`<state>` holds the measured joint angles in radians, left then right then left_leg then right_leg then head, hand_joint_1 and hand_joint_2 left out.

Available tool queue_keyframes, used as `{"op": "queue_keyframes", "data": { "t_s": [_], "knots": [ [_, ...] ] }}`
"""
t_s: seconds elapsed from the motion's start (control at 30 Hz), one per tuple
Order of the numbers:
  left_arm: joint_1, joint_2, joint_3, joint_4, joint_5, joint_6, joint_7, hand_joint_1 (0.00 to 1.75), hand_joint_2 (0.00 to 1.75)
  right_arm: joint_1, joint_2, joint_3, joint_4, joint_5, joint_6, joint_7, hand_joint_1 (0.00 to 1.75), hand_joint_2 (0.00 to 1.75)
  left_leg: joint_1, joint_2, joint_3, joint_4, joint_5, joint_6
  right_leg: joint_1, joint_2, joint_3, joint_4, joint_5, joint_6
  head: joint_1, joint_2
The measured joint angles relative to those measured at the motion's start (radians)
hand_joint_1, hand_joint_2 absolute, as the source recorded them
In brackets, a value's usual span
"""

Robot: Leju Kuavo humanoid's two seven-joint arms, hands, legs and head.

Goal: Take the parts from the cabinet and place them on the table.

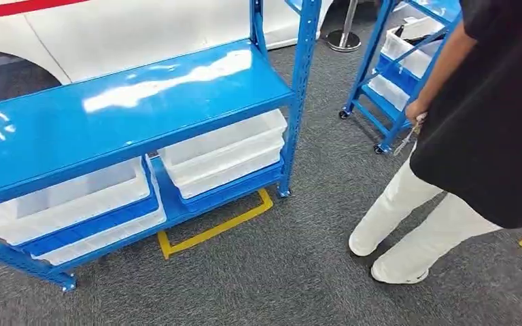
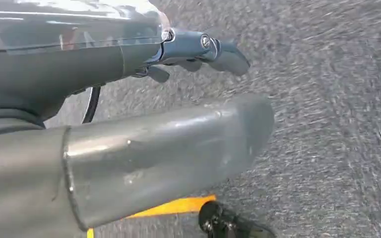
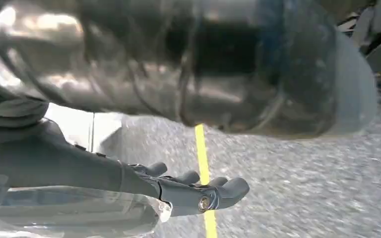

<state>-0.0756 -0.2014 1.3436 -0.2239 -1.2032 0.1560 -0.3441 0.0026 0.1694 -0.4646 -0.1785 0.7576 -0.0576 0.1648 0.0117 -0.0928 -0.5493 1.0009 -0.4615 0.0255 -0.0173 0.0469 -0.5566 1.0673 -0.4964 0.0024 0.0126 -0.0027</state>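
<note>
The blue cabinet (image 1: 129, 109) stands ahead and to the left, its glossy top shelf bare. White plastic bins (image 1: 224, 153) sit on its low shelf, and I cannot tell what is inside them. My left hand (image 2: 158, 148) hangs over grey carpet, its thick thumb and dark fingers (image 2: 213, 49) apart with nothing between them. My right hand (image 3: 178, 191) also hangs over the carpet, its fingers (image 3: 228, 188) stretched out and away from the thumb, holding nothing.
A person in a black top and white trousers (image 1: 414, 224) stands at the right, holding a small metal thing (image 1: 408, 136). Behind them is a second blue wheeled rack (image 1: 394, 75) with white bins. Yellow floor tape (image 1: 211, 231) marks the cabinet's spot. A chrome post base (image 1: 343, 41) stands at the back.
</note>
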Motion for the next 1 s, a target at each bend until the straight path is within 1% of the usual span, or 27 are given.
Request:
{"op": "queue_keyframes", "data": {
  "t_s": [0.03, 0.07, 0.1, 0.13, 0.17, 0.2, 0.23, 0.27, 0.33, 0.37, 0.4, 0.43, 0.47, 0.5, 0.53, 0.57, 0.67, 0.7, 0.73, 0.77, 0.8, 0.83, 0.87, 0.9, 0.93, 0.97, 1.0],
  "knots": [
    [-0.002, 0.000, 0.000, 0.000, 0.000, 0.000, 0.000, 0.00, 0.00, 0.003, 0.000, -0.002, 0.000, 0.000, 0.000, 0.000, 0.00, 0.00, -0.006, -0.010, -0.006, 0.006, -0.003, -0.008, -0.002, 0.050, 0.009, -0.028, -0.014, -0.003, 0.000, 0.000],
    [-0.003, 0.000, -0.001, 0.000, -0.001, 0.000, 0.000, 0.00, 0.00, 0.001, 0.000, -0.002, 0.000, 0.000, 0.000, -0.001, 0.00, 0.00, -0.003, -0.023, -0.012, 0.009, -0.003, -0.013, -0.003, 0.035, 0.008, -0.031, -0.010, -0.004, -0.001, 0.000],
    [-0.002, 0.000, -0.002, 0.000, -0.001, 0.000, 0.000, 0.00, 0.00, -0.002, 0.000, -0.002, 0.000, 0.000, 0.000, -0.001, 0.00, 0.00, -0.001, -0.028, -0.014, 0.008, -0.001, -0.019, 0.002, 0.027, 0.008, -0.030, -0.011, -0.005, -0.001, 0.000],
    [0.001, 0.000, -0.002, 0.000, -0.001, 0.000, 0.000, 0.00, 0.00, -0.004, 0.000, -0.002, 0.000, 0.000, 0.000, -0.001, 0.00, 0.00, 0.002, -0.041, -0.014, 0.004, 0.002, -0.026, 0.005, 0.018, 0.010, -0.030, -0.011, -0.009, 0.000, 0.000],
    [0.004, 0.000, -0.002, 0.000, -0.001, 0.000, 0.000, 0.00, 0.00, -0.005, 0.000, -0.002, 0.000, 0.000, 0.000, -0.001, 0.00, 0.00, 0.002, -0.054, -0.020, 0.004, 0.003, -0.034, 0.001, 0.004, 0.012, -0.036, -0.007, -0.016, -0.001, 0.000],
    [0.005, 0.002, -0.002, 0.000, -0.001, 0.000, 0.000, 0.00, 0.00, -0.004, 0.000, -0.002, 0.000, 0.000, 0.000, 0.000, 0.00, 0.00, 0.004, -0.027, -0.020, 0.014, -0.005, -0.034, -0.004, -0.013, 0.016, -0.044, -0.002, -0.025, -0.001, 0.000],
    [0.004, 0.002, -0.003, 0.000, -0.001, 0.000, 0.000, 0.00, 0.00, -0.002, 0.000, -0.003, 0.000, 0.000, 0.000, 0.001, 0.00, 0.00, -0.001, 0.033, -0.032, 0.043, -0.028, -0.039, -0.004, -0.023, 0.019, -0.049, -0.003, -0.032, -0.002, 0.000],
    [0.001, 0.001, -0.004, 0.000, -0.001, 0.000, 0.000, 0.00, 0.00, -0.001, 0.000, -0.003, 0.000, 0.000, 0.000, 0.001, 0.00, 0.00, 0.000, 0.067, -0.067, 0.110, -0.071, -0.044, -0.002, -0.039, 0.018, -0.049, -0.003, -0.037, -0.002, 0.000],
    [-0.003, 0.001, -0.005, 0.000, -0.002, 0.000, 0.000, 0.00, 0.00, 0.000, 0.000, -0.003, 0.000, 0.000, 0.000, 0.000, 0.00, 0.00, 0.003, 0.086, -0.147, 0.273, -0.143, -0.052, 0.003, -0.071, 0.016, -0.047, -0.006, -0.040, -0.002, 0.000],
    [-0.002, 0.001, -0.005, 0.000, -0.002, 0.000, 0.000, 0.00, 0.00, 0.000, 0.000, -0.003, 0.000, 0.000, 0.000, 0.000, 0.00, 0.00, 0.004, 0.087, -0.168, 0.318, -0.150, -0.054, 0.004, -0.086, 0.016, -0.046, -0.007, -0.041, -0.002, 0.000],
    [0.000, 0.001, -0.005, 0.000, -0.003, 0.000, 0.000, 0.00, 0.00, 0.000, 0.000, -0.003, 0.000, 0.000, 0.001, 0.000, 0.00, 0.00, 0.004, 0.087, -0.163, 0.311, -0.133, -0.054, 0.004, -0.099, 0.017, -0.046, -0.009, -0.040, -0.002, 0.000],
    [0.002, 0.002, -0.006, 0.000, -0.005, 0.000, 0.001, 0.00, 0.00, -0.001, 0.000, -0.004, 0.000, 0.000, 0.001, 0.000, 0.00, 0.00, 0.004, 0.089, -0.137, 0.261, -0.098, -0.053, 0.004, -0.110, 0.019, -0.045, -0.012, -0.038, -0.002, 0.000],
    [0.004, 0.002, -0.006, 0.000, -0.006, 0.000, 0.003, 0.00, 0.00, -0.001, 0.000, -0.004, 0.000, 0.000, 0.002, 0.000, 0.00, 0.00, 0.003, 0.097, -0.090, 0.173, -0.052, -0.049, 0.004, -0.122, 0.023, -0.044, -0.015, -0.036, -0.002, 0.000],
    [0.003, 0.003, -0.006, 0.000, -0.006, 0.000, 0.003, 0.00, 0.00, -0.001, 0.000, -0.004, 0.000, 0.000, 0.002, 0.000, 0.00, 0.00, 0.002, 0.121, -0.036, 0.075, -0.011, -0.043, 0.005, -0.133, 0.030, -0.044, -0.019, -0.032, -0.002, 0.000],
    [0.001, 0.003, -0.007, 0.000, -0.008, 0.000, 0.004, 0.00, 0.00, -0.001, 0.000, -0.005, 0.000, 0.000, 0.003, 0.000, 0.00, 0.00, -0.005, 0.176, -0.006, 0.013, -0.015, -0.035, 0.008, -0.144, 0.034, -0.044, -0.023, -0.027, -0.002, 0.000],
    [-0.003, 0.002, -0.008, 0.000, -0.008, 0.000, 0.005, 0.00, 0.00, -0.001, 0.000, -0.005, 0.000, 0.000, 0.004, 0.000, 0.00, 0.00, -0.011, 0.166, -0.002, 0.010, -0.011, -0.026, 0.013, -0.152, 0.034, -0.042, -0.027, -0.019, -0.001, 0.000],
    [0.005, 0.002, -0.015, 0.000, -0.015, 0.000, 0.009, 0.00, 0.00, -0.009, 0.001, -0.006, 0.000, 0.002, 0.005, 0.000, 0.00, 0.00, -0.013, 0.137, -0.014, 0.010, -0.010, -0.015, 0.014, -0.176, 0.046, -0.051, -0.026, -0.009, -0.002, 0.000],
    [0.004, 0.002, -0.017, 0.000, -0.016, 0.000, 0.009, 0.00, 0.00, -0.009, 0.000, -0.006, 0.000, 0.002, 0.005, 0.000, 0.00, 0.00, 0.000, 0.122, 0.001, -0.006, -0.001, -0.005, 0.014, -0.174, 0.050, -0.048, -0.035, 0.001, -0.002, 0.000],
    [0.005, 0.001, -0.019, 0.000, -0.017, 0.000, 0.009, 0.00, 0.00, -0.008, 0.000, -0.006, 0.000, 0.003, 0.005, 0.001, 0.00, 0.00, 0.000, 0.115, 0.002, -0.008, 0.001, 0.000, 0.009, -0.121, 0.045, -0.026, -0.053, 0.005, 0.000, 0.000],
    [0.004, 0.001, -0.021, 0.000, -0.018, -0.001, 0.010, 0.00, 0.00, -0.007, 0.000, -0.007, 0.000, 0.003, 0.005, 0.000, 0.00, 0.00, 0.001, 0.105, 0.000, -0.008, 0.003, 0.006, 0.008, -0.080, 0.017, 0.034, -0.093, 0.006, 0.000, 0.000],
    [0.002, 0.002, -0.022, 0.000, -0.020, -0.001, 0.011, 0.00, 0.00, -0.005, 0.000, -0.008, 0.000, 0.003, 0.006, 0.000, 0.00, 0.00, 0.000, 0.094, -0.001, -0.008, 0.003, 0.008, 0.005, -0.061, -0.021, 0.111, -0.133, 0.008, 0.000, 0.000],
    [0.001, 0.002, -0.023, -0.001, -0.025, -0.001, 0.012, 0.00, 0.00, -0.004, 0.000, -0.008, 0.000, 0.003, 0.006, -0.001, 0.00, 0.00, -0.002, 0.083, -0.002, -0.008, 0.003, 0.010, 0.004, -0.055, -0.061, 0.190, -0.165, 0.009, 0.000, 0.000],
    [0.001, 0.002, -0.023, -0.002, -0.026, -0.001, 0.012, 0.00, 0.00, -0.003, 0.000, -0.009, 0.000, 0.004, 0.007, -0.001, 0.00, 0.00, -0.003, 0.068, -0.003, -0.006, 0.003, 0.011, 0.005, -0.053, -0.094, 0.249, -0.178, 0.009, 0.000, 0.000],
    [0.003, 0.002, -0.024, -0.003, -0.026, -0.001, 0.014, 0.00, 0.00, -0.001, 0.000, -0.009, 0.000, 0.005, 0.011, -0.001, 0.00, 0.00, -0.004, 0.053, -0.002, -0.006, 0.003, 0.011, 0.005, -0.051, -0.106, 0.260, -0.163, 0.008, 0.000, 0.000],
    [0.004, 0.002, -0.024, -0.003, -0.026, -0.001, 0.014, 0.00, 0.00, -0.001, 0.000, -0.010, 0.000, 0.006, 0.012, 0.000, 0.00, 0.00, -0.004, 0.038, 0.000, -0.005, 0.003, 0.011, 0.005, -0.050, -0.094, 0.223, -0.124, 0.006, 0.000, 0.000],
    [0.005, 0.002, -0.024, -0.003, -0.027, -0.001, 0.015, 0.00, 0.00, 0.000, 0.000, -0.010, 0.000, 0.007, 0.014, 0.000, 0.00, 0.00, -0.004, 0.021, 0.002, -0.004, 0.002, 0.009, 0.005, -0.044, -0.063, 0.146, -0.070, 0.002, 0.000, 0.000],
    [0.004, 0.002, -0.024, -0.003, -0.027, -0.002, 0.015, 0.00, 0.00, 0.000, 0.000, -0.010, 0.000, 0.008, 0.015, 0.000, 0.00, 0.00, -0.004, 0.007, 0.004, -0.002, 0.001, 0.008, 0.005, -0.028, -0.026, 0.057, -0.019, -0.003, 0.000, 0.000]
  ]
}}
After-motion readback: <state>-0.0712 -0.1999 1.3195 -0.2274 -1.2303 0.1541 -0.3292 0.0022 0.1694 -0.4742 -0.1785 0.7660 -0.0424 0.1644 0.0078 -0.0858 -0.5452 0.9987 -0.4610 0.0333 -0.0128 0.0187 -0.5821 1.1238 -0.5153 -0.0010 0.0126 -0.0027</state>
